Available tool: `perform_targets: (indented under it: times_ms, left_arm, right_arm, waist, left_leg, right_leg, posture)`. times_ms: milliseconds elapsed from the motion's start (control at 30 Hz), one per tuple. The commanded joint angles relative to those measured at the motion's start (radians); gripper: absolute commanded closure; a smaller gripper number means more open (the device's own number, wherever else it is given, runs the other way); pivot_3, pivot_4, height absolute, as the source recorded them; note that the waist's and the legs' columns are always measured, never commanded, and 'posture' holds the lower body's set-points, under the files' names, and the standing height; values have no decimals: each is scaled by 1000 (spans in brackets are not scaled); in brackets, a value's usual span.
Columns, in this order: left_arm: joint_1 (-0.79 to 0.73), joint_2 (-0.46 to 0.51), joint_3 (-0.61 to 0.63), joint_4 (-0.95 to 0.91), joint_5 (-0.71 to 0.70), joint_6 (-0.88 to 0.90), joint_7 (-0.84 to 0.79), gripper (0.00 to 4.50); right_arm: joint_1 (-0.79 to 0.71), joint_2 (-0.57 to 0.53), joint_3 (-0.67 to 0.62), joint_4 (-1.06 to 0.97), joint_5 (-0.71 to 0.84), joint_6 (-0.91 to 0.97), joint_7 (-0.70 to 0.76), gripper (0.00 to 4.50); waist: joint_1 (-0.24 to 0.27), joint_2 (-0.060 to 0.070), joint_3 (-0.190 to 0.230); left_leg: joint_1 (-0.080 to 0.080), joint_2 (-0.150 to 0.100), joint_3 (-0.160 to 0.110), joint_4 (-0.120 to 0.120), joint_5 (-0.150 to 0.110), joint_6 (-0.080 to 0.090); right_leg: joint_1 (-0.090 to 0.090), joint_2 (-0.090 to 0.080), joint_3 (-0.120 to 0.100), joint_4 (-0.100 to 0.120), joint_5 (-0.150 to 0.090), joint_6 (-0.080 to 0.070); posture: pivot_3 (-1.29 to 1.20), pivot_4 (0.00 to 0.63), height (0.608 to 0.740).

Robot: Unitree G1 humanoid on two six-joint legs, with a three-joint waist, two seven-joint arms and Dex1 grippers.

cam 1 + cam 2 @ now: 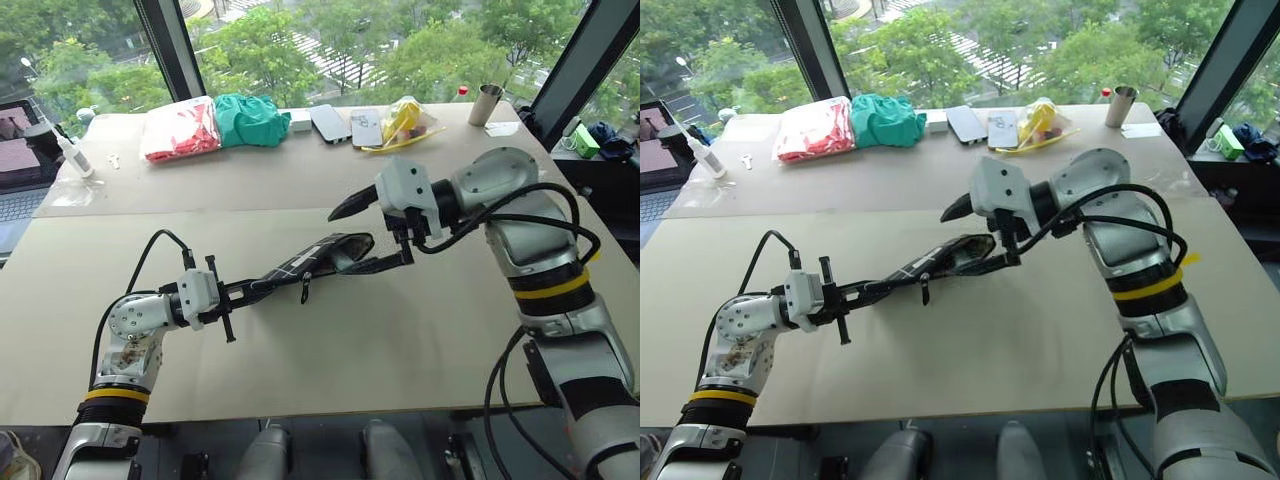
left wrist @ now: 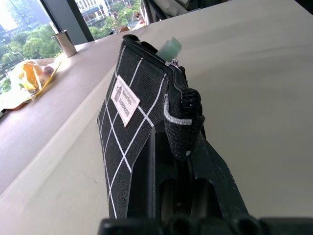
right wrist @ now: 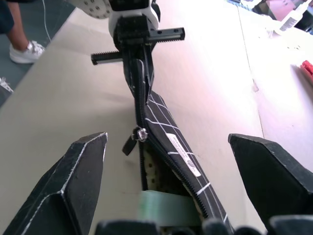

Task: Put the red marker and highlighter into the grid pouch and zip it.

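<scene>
Currently we see the grid pouch [image 1: 310,262], a flat rectangle of black fabric crossed by thin white lines, held edge-up just above the pale, matte desk [image 1: 330,360]. The left gripper [image 1: 262,284] has its fingers [image 2: 205,171] clamped tight on one short end of the pouch, beside the end of the zipper. A small white sewn label [image 2: 124,100] sits on the pouch's side panel. The black toothed zipper [image 3: 168,164] runs along the upper edge and stands parted at the far end, with its pull tab [image 3: 131,143] hanging loose to one side.

We note the highlighter [image 3: 164,208], a chunky pale mint-green plastic barrel, lying inside the open mouth of the pouch; its blunt end [image 2: 171,47] projects above the zipper line in the left wrist view. We cannot tell where the red marker is.

The right gripper [image 1: 375,232] hovers over the open end of the pouch. Its two wedge-shaped black fingers [image 3: 80,176] are spread wide, one on either side of the opening, and they grip nothing.

On the farther desk lie a red bag [image 1: 180,130], a green cloth [image 1: 250,118] and a metal cup [image 1: 486,104].
</scene>
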State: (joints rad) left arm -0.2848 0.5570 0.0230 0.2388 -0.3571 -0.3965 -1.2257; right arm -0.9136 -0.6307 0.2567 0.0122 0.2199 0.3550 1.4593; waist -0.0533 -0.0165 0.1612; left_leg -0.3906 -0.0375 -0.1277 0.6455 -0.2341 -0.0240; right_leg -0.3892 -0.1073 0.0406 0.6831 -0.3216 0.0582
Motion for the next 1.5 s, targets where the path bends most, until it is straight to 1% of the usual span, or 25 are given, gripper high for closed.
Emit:
perform_targets:
  times_ms: [33,133,233,333,433,467,533,600,700,800,867,933,1033,1167,1367,1500]
  left_arm:
    - [-5,-2,16,-14,-15,-17,7,4500]
    - [3,-3,17,-20,-15,-17,11,4500]
    - [11,-2,21,-26,-15,-17,16,4500]
    - [18,1,24,-29,-15,-18,21,4500]
    - [21,1,24,-28,-15,-19,23,4500]
    - [20,-1,23,-27,-14,-20,24,4500]
    - [19,-2,22,-24,-14,-21,24,4500]
    - [19,-3,20,-23,-15,-21,23,4500]
    - [15,-5,16,-19,-15,-21,20,4500]
    - [11,-7,14,-15,-14,-22,17,4500]
    - [7,-9,12,-11,-13,-23,15,4500]
    - [6,-10,11,-11,-13,-24,14,4500]
    - [7,-11,12,-11,-14,-25,13,4500]
    - [8,-13,12,-10,-13,-26,14,4500]
    - [6,-14,12,-11,-12,-28,17,4500]
    - [6,-12,13,-12,-12,-27,16,4500]
  right_arm:
    - [25,-52,-60,-41,33,41,-19,86]
    - [47,-84,-114,-52,50,73,-70,86]
    - [74,-88,-149,-78,39,135,-179,86]
    - [160,-112,-174,-201,78,237,-230,86]
    - [276,-110,-207,-375,184,405,-284,86]
    - [325,-110,-202,-417,187,427,-311,86]
    - [373,-116,-191,-455,178,445,-357,86]
    - [380,-94,-194,-451,171,495,-433,86]
    - [359,-11,-231,-439,192,560,-562,86]
    - [365,2,-194,-456,150,500,-606,86]
    - [381,-6,-141,-446,81,420,-639,86]
    - [390,-9,-121,-438,56,389,-655,86]
    - [391,-14,-111,-430,36,352,-661,86]
    - [372,-16,-81,-389,-31,278,-684,86]
    - [376,-16,-29,-380,-89,214,-680,86]
    - [362,-1,-27,-351,-106,194,-689,86]
  waist:
    - [6,0,0]
    - [6,0,0]
    - [6,0,0]
    - [10,0,0]
    - [12,0,0]
    - [13,0,0]
    - [14,0,0]
    - [14,0,0]
    - [9,0,0]
    - [10,0,0]
    - [13,0,0]
    - [12,0,0]
    - [11,0,0]
    - [11,0,0]
    - [10,0,0]
    - [10,0,0]
  left_leg:
    - [0,0,1,0,0,0]
    - [0,0,3,0,0,0]
    - [0,0,3,0,0,0]
    - [0,0,3,0,0,0]
    - [-1,0,3,0,0,0]
    - [-2,0,3,0,0,0]
    - [-2,0,2,1,0,0]
    - [-2,-1,3,1,0,0]
    - [0,0,3,1,0,0]
    - [0,0,2,0,0,0]
    - [-1,0,3,0,0,0]
    - [-1,0,3,0,0,0]
    - [-1,0,3,0,0,0]
    - [-1,0,3,0,0,0]
    - [-1,0,3,0,0,0]
    - [-1,0,3,0,0,0]
  right_leg:
    - [0,0,0,0,0,0]
    - [-1,0,1,1,0,0]
    - [-1,0,1,1,0,0]
    - [-1,0,0,1,0,0]
    - [-1,0,0,0,0,0]
    - [-1,0,0,0,0,0]
    - [-1,0,0,0,0,0]
    - [-1,-1,0,0,0,0]
    - [0,0,1,1,0,0]
    - [0,1,0,1,0,0]
    - [0,0,0,0,0,0]
    - [0,0,0,0,0,0]
    - [0,0,0,0,0,0]
    - [0,0,0,0,0,0]
    - [0,0,0,0,0,0]
    - [0,0,0,0,0,0]
  posture:
    - [0,150,740]
    - [0,150,740]
    - [0,150,740]
    - [0,150,740]
    - [0,150,740]
    - [0,150,740]
    - [0,150,740]
    - [0,150,740]
    - [0,150,740]
    - [0,150,740]
    - [0,150,740]
    - [0,150,740]
    - [0,150,740]
    - [0,150,740]
    - [0,150,740]
    - [0,150,740]
